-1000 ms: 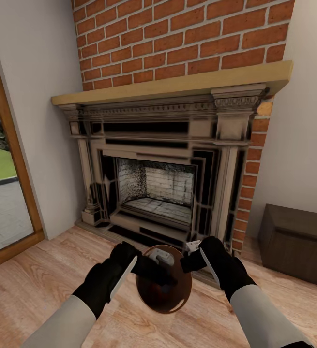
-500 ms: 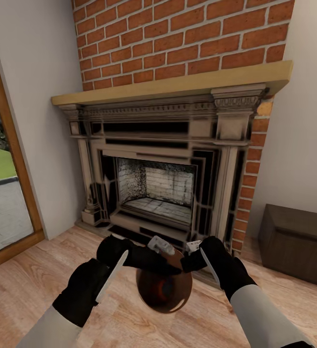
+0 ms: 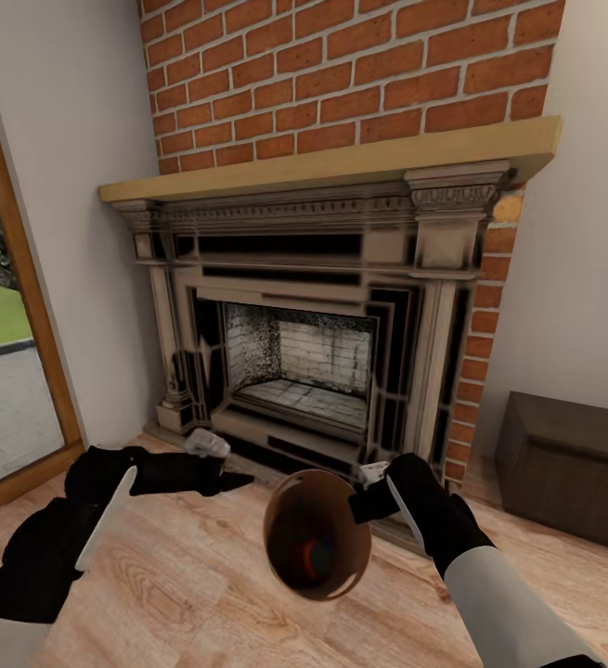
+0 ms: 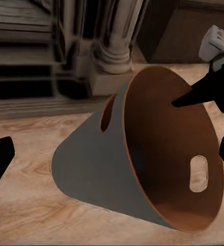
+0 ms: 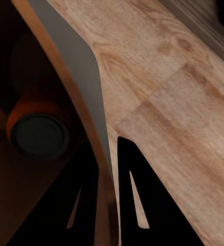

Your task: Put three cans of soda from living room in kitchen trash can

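pinching tash can [image 3: 315,547] rim, right gripper [image 3: 370,490]

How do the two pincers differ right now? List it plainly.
The right pincer is clamped on the trash can's rim, one finger inside, one outside; the left pincer holds nothing. The right touches the bin; the left is apart, off to its side. Both are black, over the plank floor.
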Available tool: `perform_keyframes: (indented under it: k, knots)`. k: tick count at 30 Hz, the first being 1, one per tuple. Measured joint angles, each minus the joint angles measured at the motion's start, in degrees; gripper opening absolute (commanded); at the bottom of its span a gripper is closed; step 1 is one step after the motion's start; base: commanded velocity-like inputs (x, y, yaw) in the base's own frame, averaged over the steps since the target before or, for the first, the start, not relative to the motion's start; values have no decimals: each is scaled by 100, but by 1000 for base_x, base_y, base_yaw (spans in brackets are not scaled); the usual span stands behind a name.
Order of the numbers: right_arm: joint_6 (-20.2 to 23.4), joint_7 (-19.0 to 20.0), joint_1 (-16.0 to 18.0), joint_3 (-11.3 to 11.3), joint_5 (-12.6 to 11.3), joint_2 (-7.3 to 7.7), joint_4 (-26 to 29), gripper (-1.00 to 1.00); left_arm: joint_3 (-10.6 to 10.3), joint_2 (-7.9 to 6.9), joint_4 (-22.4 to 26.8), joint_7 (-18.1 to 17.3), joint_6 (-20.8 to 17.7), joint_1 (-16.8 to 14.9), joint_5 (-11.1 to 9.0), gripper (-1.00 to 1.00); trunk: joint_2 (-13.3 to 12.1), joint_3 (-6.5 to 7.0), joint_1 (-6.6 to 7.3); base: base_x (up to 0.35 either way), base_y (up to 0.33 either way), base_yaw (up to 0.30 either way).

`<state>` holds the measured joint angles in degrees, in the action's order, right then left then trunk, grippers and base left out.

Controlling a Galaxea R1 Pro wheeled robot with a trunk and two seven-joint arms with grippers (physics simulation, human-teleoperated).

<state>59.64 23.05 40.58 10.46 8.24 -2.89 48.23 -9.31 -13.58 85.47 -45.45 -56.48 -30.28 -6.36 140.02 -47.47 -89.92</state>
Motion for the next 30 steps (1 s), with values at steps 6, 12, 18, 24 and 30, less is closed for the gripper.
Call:
perform_keyframes:
  k: [6,12,18,24,30]
  knots:
    - [-9,13,-3,-32,-29,90,0,-100,1233,-164,-122,-90,908,371,-1,100,0,0,0,0,0,0]
    - [-32,28,-22,-44,-129,358,11,-100,1877,-131,-533,-66,1872,773,25,100,0,0,0,0,0,0]
    - [-156,61,-57,-237,52,880,32,-100,2012,-120,-2074,62,3232,894,70,100,-1,-1,-1,0,0,0]
    - [-668,45,-136,-870,-69,1024,64,-100,2043,-119,-3213,359,3832,902,91,100,0,0,0,0,0,0]
    - [-1284,26,-306,-1020,-124,1104,52,-100,2027,-111,-3784,1479,4244,901,107,100,0,0,0,0,0,0]
